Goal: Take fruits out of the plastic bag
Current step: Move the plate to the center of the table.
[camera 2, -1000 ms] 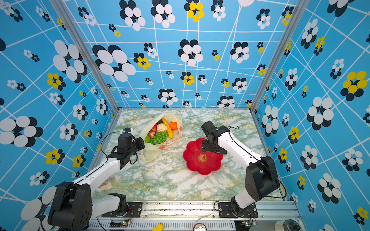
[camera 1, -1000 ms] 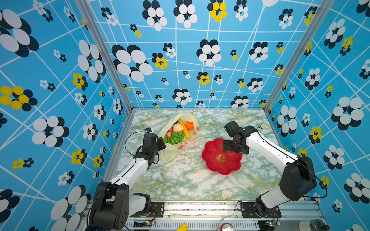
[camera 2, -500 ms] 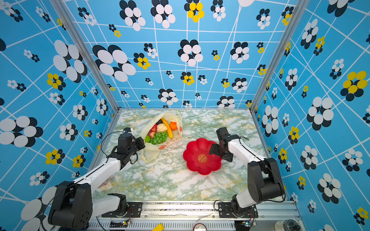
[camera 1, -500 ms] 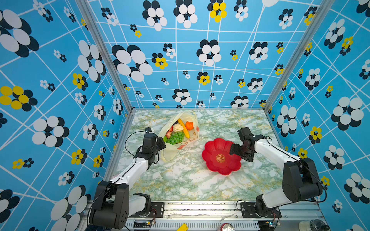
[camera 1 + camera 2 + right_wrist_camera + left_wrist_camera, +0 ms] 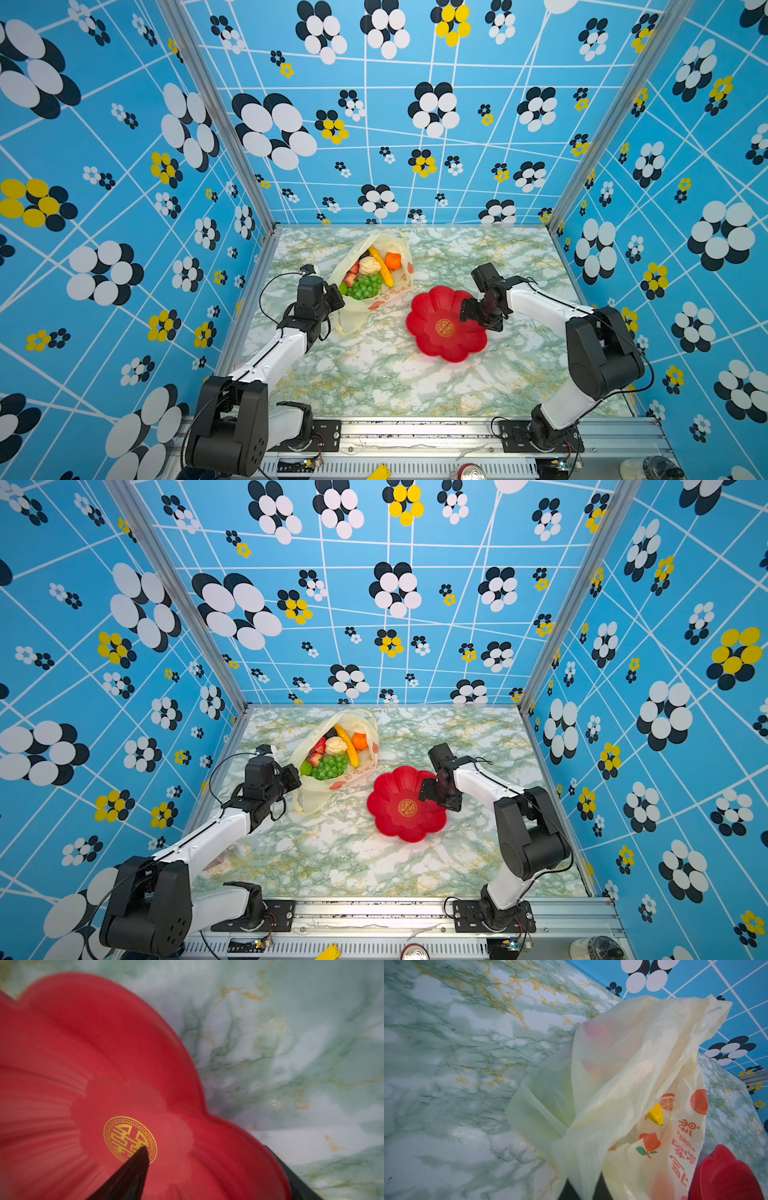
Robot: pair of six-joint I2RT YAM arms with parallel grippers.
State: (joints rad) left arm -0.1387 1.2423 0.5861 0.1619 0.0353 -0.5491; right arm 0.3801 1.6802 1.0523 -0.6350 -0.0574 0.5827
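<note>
left gripper (image 5: 336,297): pinching the plastic bag (image 5: 353,322) at its 8 o'clock | plastic bag: lies at 11 o'clock on the table (image 5: 374,374), fruits (image 5: 368,276) inside | right gripper (image 5: 478,319): wide, one finger each side of the red plate (image 5: 432,347) rim, at its 3 o'clock

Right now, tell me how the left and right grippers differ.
The left gripper is shut; the right gripper is open. The left gripper pinches the plastic bag; the right gripper straddles the rim of the red plate, gripping nothing. Both are black.
</note>
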